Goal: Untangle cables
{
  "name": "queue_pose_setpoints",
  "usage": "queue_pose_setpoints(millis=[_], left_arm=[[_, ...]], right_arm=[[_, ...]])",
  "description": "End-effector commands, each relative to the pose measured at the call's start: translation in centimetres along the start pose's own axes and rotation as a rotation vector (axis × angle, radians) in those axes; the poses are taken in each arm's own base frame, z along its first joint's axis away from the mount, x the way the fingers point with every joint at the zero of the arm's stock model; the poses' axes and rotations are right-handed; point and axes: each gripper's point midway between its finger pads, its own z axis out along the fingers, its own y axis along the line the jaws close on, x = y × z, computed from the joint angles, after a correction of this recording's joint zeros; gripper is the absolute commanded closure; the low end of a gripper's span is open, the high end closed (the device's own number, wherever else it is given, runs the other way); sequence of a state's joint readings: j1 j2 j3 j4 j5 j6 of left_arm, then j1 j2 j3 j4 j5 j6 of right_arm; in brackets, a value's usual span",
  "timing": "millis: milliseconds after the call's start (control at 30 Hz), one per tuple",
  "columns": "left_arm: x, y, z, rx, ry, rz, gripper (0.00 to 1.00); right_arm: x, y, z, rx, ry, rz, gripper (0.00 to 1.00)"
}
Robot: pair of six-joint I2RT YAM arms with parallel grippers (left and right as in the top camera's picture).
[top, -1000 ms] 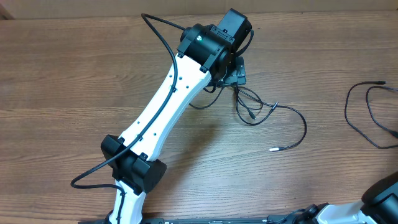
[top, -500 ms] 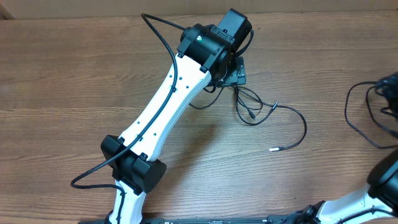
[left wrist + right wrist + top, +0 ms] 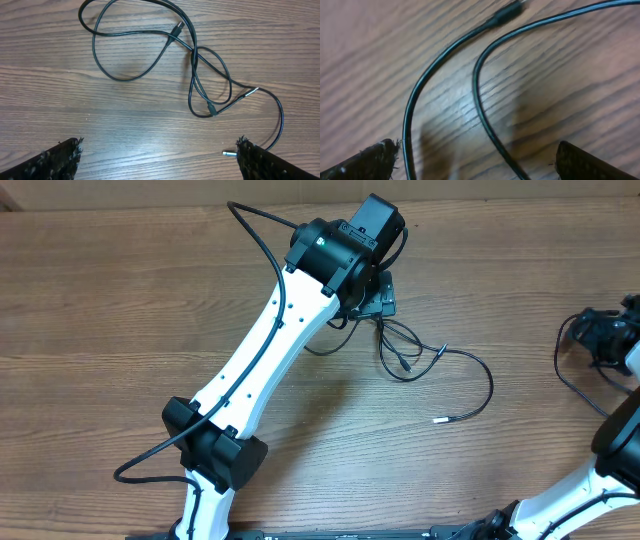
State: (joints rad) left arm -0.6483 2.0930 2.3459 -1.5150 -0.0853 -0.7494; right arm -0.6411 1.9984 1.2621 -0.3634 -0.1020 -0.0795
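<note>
A tangle of thin black cables point(image 3: 405, 355) lies mid-table, with a silver-tipped plug end point(image 3: 438, 421) trailing right. My left gripper point(image 3: 375, 295) hovers over its upper left, open and empty; in the left wrist view the looped cables point(image 3: 200, 75) lie beyond the spread fingers point(image 3: 157, 155), a silver tip point(image 3: 228, 153) by the right finger. A second thin black cable point(image 3: 572, 375) lies at the right edge. My right gripper point(image 3: 600, 340) is open low over it; the right wrist view shows two strands point(image 3: 480, 100) between its fingers point(image 3: 477, 160).
The wooden table point(image 3: 120, 310) spreads left of the arms. The left arm's white link point(image 3: 265, 365) crosses the middle, with its own thicker black cable point(image 3: 255, 240) arching above. The right arm's base point(image 3: 451, 532) sits at the lower right corner.
The right gripper has come into view at the right edge and moved down and left onto the right-hand cable. The left arm and the central tangle have not moved.
</note>
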Motion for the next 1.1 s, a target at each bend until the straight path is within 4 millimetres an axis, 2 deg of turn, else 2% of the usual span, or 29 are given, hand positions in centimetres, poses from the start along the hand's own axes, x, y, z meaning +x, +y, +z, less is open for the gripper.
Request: queue_pose_setpoints(millis=[0, 367, 433, 467, 567, 667, 700, 833, 933, 1067], left_arm=[[0.1, -0.3, 0.4, -0.002, 0.006, 0.007, 0.01], [0.1, -0.3, 0.4, -0.002, 0.006, 0.007, 0.00], [0.1, -0.3, 0.4, -0.002, 0.006, 0.007, 0.00], [0.1, -0.3, 0.4, -0.002, 0.006, 0.007, 0.00], [0.1, -0.3, 0.4, -0.002, 0.006, 0.007, 0.00], [0.1, -0.3, 0.4, -0.002, 0.006, 0.007, 0.01], [0.1, -0.3, 0.4, -0.002, 0.006, 0.007, 0.00], [0.1, -0.3, 0.4, -0.002, 0.006, 0.008, 0.00], [0.1, -0.3, 0.4, -0.002, 0.006, 0.007, 0.00], [0.1, -0.3, 0.4, -0.002, 0.006, 0.007, 0.01]], right_arm=[[1.0, 1.4, 1.0, -0.095, 0.031, -0.189, 0.00], [1.8, 2.7, 1.2, -0.179, 0.050, -0.204, 0.00], [2.0, 2.9, 1.2, -0.185, 0.057, -0.203, 0.03], [2.1, 2.9, 1.2, -0.186, 0.059, -0.203, 0.05], [2.2, 2.9, 1.1, -0.186, 0.062, -0.217, 0.30], [2.3, 2.9, 1.1, -0.187, 0.064, -0.221, 0.63], [2.3, 2.8, 1.2, -0.184, 0.064, -0.221, 0.67], [2.3, 1.9, 1.3, -0.128, 0.071, -0.224, 0.68], [2.2, 1.3, 1.4, -0.095, 0.073, -0.226, 0.77], [2.1, 1.4, 1.4, -0.097, 0.069, -0.226, 0.79]])
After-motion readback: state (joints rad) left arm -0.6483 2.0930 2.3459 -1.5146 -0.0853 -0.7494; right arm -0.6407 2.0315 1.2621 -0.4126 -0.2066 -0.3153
